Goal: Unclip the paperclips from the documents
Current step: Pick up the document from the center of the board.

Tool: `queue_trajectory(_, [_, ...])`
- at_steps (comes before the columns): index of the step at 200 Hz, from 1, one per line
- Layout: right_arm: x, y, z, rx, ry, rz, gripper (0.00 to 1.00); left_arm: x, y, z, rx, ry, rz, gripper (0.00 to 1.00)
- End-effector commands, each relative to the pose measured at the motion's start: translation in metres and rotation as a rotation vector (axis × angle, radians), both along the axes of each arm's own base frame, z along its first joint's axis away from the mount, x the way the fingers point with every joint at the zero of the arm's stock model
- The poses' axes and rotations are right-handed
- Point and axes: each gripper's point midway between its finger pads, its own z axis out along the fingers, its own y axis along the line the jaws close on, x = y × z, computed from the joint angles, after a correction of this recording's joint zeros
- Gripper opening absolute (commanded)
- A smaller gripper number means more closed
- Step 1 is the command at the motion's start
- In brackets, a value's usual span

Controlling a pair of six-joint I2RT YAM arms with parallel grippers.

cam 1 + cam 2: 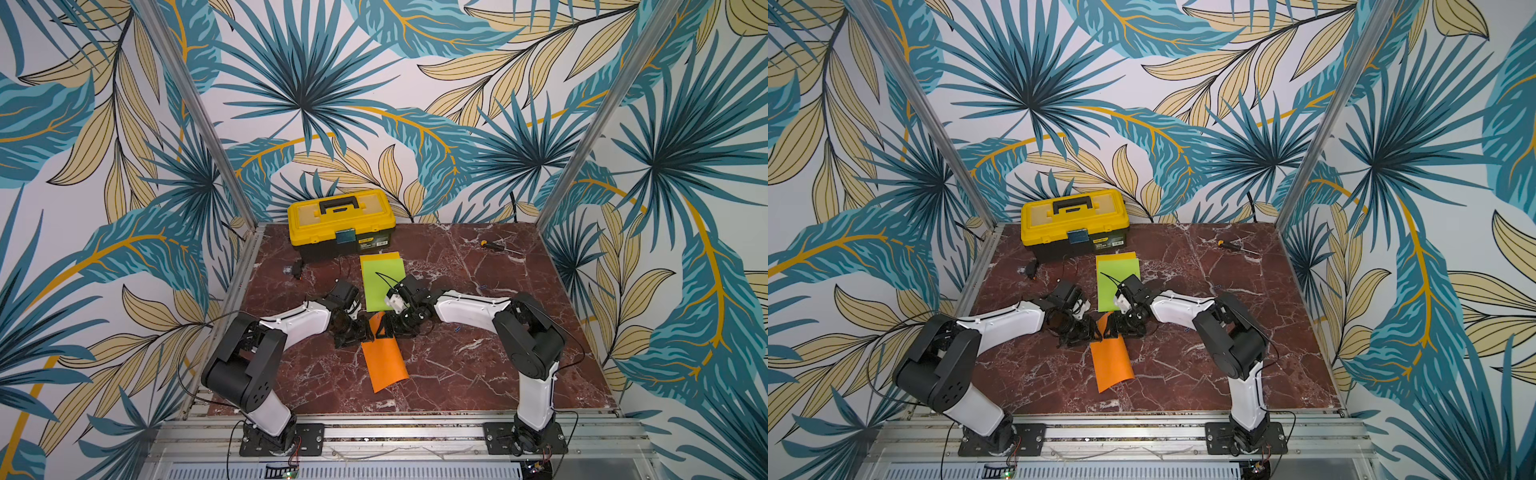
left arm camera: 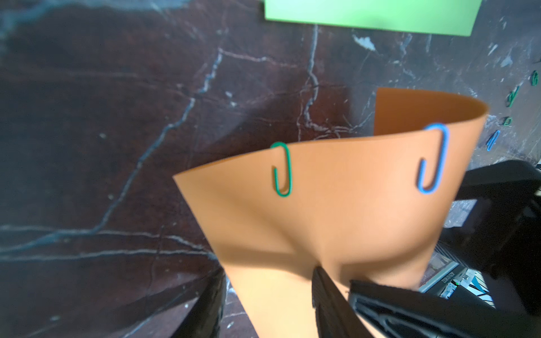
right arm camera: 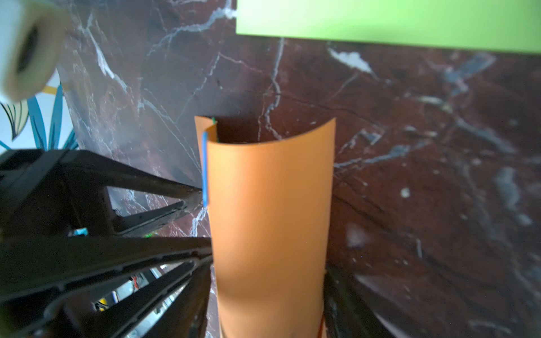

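Both arms rise from their bases at the near side, elbows lifted and set wide, white forearms sloping inward to the middle. The left arm [image 1: 291, 322] and the right arm [image 1: 469, 305] nearly meet there, wrists bent downward, low over the counter [image 1: 478, 374]. The left fingers [image 2: 330, 301] stand apart, one tip against the face of the orange sheet [image 3: 269, 219]; whether they grip it I cannot tell. The right fingers [image 3: 175, 251] stand either side of that sheet, touching both its edges, and it bows between them.
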Motion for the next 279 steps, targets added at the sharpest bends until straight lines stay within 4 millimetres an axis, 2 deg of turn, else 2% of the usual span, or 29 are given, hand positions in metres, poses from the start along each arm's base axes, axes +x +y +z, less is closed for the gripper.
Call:
queue_trajectory(1, [-0.012,-0.014,-0.028,-0.094,0.042,0.0,0.52,-0.016,0.011,-0.019,0.074,0.064,-0.011,0.49])
queue_trajectory(33, [-0.008,-0.013,-0.022,-0.086,0.016,-0.005,0.37,-0.014,0.009,-0.012,0.055,0.046,-0.009,0.49])
queue_trajectory(87, [-0.002,-0.007,-0.004,-0.031,-0.042,0.014,0.24,-0.007,0.012,0.013,0.009,-0.02,0.017,0.51])
queue_trajectory(117, [0.0,-0.005,0.007,0.011,-0.065,0.017,0.22,0.002,0.013,0.03,-0.02,-0.082,0.021,0.51])
queue_trajectory(161, [0.004,-0.009,0.039,0.116,-0.104,0.003,0.21,0.018,0.008,0.06,-0.144,-0.192,0.029,0.56])
queue_trajectory(186, [0.013,-0.011,0.066,0.199,-0.153,-0.021,0.2,0.026,0.004,0.069,-0.22,-0.232,0.028,0.57])
queue_trajectory(222, [0.019,-0.02,0.093,0.27,-0.181,-0.043,0.2,0.038,-0.005,0.085,-0.32,-0.3,0.009,0.58])
queue_trajectory(249, [0.022,-0.025,0.108,0.323,-0.193,-0.063,0.2,0.043,-0.01,0.094,-0.394,-0.336,0.003,0.61])
queue_trajectory(279, [0.024,-0.021,0.12,0.376,-0.201,-0.057,0.2,0.047,-0.017,0.105,-0.462,-0.362,-0.019,0.63])
